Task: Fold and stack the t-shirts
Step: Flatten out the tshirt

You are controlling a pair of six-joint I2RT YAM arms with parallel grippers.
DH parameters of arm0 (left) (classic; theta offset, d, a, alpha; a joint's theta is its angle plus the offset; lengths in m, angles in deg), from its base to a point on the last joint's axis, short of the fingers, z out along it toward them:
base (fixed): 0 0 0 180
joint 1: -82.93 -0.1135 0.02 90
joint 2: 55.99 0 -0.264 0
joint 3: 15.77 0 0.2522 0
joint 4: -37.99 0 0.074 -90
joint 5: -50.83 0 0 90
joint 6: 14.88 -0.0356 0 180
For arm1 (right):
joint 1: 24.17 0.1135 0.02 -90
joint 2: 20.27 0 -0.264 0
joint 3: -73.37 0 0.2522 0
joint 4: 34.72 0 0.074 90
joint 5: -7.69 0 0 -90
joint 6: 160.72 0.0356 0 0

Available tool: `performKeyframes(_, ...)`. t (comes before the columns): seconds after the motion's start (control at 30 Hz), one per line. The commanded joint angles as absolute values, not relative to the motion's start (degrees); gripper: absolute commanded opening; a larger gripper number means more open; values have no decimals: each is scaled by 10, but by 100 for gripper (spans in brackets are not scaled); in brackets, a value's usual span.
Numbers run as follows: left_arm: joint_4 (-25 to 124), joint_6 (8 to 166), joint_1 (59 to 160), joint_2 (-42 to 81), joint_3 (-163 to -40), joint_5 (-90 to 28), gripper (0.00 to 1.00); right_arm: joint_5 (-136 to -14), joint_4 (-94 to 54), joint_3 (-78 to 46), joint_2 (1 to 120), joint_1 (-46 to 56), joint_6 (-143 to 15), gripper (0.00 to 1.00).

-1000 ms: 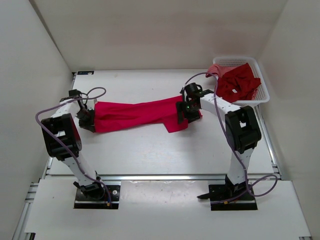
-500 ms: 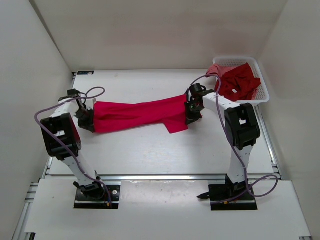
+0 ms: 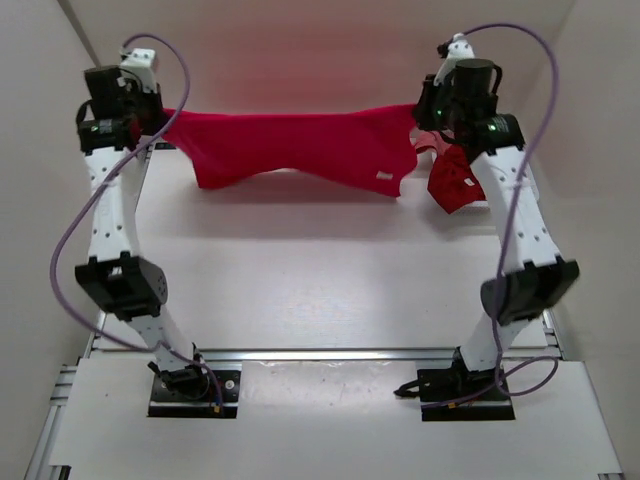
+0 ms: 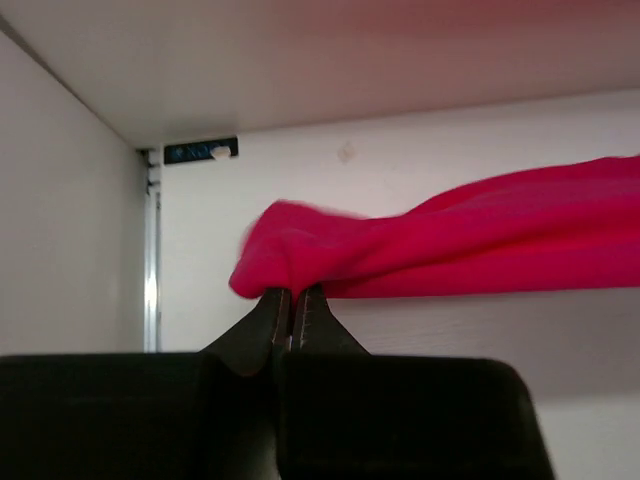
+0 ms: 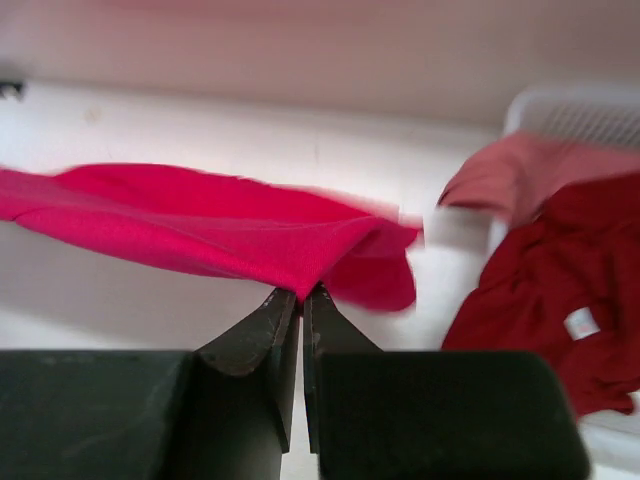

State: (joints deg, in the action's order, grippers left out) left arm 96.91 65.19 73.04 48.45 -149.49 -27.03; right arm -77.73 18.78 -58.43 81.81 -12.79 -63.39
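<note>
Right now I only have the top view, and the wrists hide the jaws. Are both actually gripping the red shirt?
Observer: In the left wrist view, the left gripper is shut on a bunched end of the red shirt.
Operator: And the right?
Observer: Yes, the right gripper is shut on a folded edge of it, with cloth pinched at the fingertips.
Operator: The arm blocks the basket for me. What's in it?
Observer: The right wrist view shows the basket holding a dark shirt, with a pink shirt hanging out past its edge.
</note>
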Motion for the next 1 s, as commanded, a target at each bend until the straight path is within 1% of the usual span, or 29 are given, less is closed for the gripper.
performKeyframes(0.0,968,661,693,419,-1485,-243,0,-861,185,-528,739,-105,-684,0)
performKeyframes(0.03,967,652,695,404,-1448,-241,0,-874,188,-503,722,-86,-698,0)
performKeyframes(0.1,964,627,701,376,-1379,-240,0,-907,178,-406,690,-50,-723,0)
performKeyframes(0.2,950,589,717,309,-1235,-245,0,-1000,171,-281,641,31,-731,0)
performKeyframes(0.23,951,578,719,295,-1174,-248,0,-1008,162,-223,611,42,-718,0)
performKeyframes(0.27,942,566,721,269,-1146,-248,0,-1009,159,-202,583,50,-711,1)
performKeyframes(0.33,959,552,715,240,-1057,-246,0,-997,167,-119,539,52,-654,0)
performKeyframes(0.43,996,525,681,177,-968,-237,0,-1003,229,-54,487,74,-609,0)
performKeyframes(0.53,1053,481,644,127,-920,-249,0,-964,280,-5,436,91,-562,0)
performKeyframes(0.63,1116,432,651,108,-875,-273,0,-922,333,32,417,105,-533,0)
performKeyframes(0.7,1127,418,665,94,-811,-294,0,-895,344,54,415,107,-532,0)
performKeyframes(0.8,1113,420,676,83,-748,-323,0,-851,340,86,418,84,-552,0)
performKeyframes(0.97,1096,423,676,74,-738,-358,0,-833,306,109,433,76,-578,0)
